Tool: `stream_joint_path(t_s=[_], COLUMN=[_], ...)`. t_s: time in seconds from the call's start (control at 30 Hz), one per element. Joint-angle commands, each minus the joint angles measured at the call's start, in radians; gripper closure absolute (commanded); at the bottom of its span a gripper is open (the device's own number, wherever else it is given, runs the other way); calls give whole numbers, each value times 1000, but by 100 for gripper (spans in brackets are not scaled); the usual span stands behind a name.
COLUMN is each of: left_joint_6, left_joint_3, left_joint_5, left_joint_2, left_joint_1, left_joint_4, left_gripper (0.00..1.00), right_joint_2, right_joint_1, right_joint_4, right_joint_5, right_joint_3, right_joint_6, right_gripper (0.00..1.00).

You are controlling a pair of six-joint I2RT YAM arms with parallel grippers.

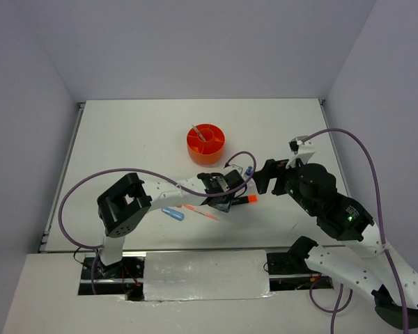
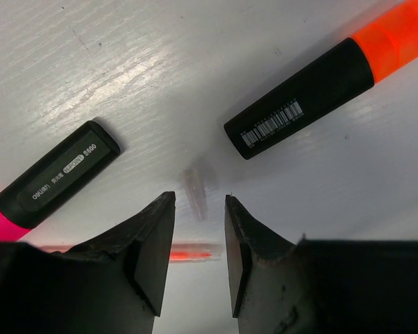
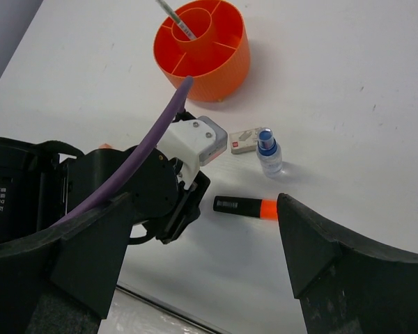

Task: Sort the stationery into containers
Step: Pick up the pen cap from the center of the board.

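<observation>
Over a thin pink plastic pen (image 2: 191, 254) on the white worktop (image 2: 139, 62), the left hand (image 2: 199, 209) stands apart. The right hand (image 3: 203, 209) gapes wide, empty.

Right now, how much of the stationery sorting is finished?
Done: one thin grey pen leans in the round orange plastic tub. In hand: nothing; the left jaws hang open between the pink-ended black highlighter and the orange-ended black highlighter. Left: both, the thin pink pen, blue capsule, white eraser, small blue-capped bottle.
</observation>
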State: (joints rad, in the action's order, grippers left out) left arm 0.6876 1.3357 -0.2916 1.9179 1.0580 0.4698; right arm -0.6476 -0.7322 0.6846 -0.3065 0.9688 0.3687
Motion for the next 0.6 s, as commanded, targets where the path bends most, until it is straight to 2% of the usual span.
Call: stream_joint_path(t_s=[0.0,0.2,0.27,0.57], left_joint_6=[18,30,30,24], left_joint_3=[-18,-58,-67,-79], left_joint_5=[-4,2,11,20], left_joint_2=[9,6,9,23], left_joint_1=[-6,-12,-12,-15], left_joint_4=[-23,-43,-56,-80], left_gripper=[54,60,65,66], right_joint_2=[-1,-7,-7,-4], right_joint_1=[4,4,4,4], right_joint_4=[-16,-17,-17,-16], right_joint_5=[4,9,12,20], right_joint_3=[-1,1,1,4], right_joint_6=[-16,-20,-20,-25], right_gripper=[10,10,11,10])
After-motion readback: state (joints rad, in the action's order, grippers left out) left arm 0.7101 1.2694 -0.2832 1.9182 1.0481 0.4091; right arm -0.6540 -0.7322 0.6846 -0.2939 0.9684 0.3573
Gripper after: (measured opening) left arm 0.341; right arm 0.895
